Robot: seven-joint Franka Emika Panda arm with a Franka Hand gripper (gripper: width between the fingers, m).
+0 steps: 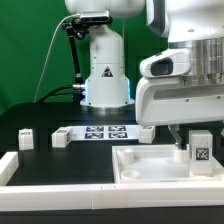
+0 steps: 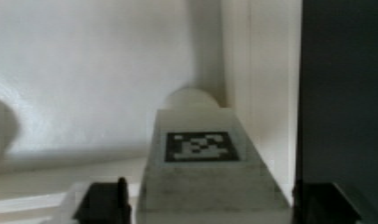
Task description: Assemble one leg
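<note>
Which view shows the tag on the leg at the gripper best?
Wrist view: the leg is large in the frame, its tag facing the camera. The exterior view shows it small, at the gripper, tag barely readable.

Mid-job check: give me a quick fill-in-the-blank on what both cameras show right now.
1. The gripper is closing on the leg at the exterior view's ___ side.
2. The backdrop is ___.
3. At the exterior view's left of the marker board stand ___ small white parts.
Missing words: right; green; two.
</note>
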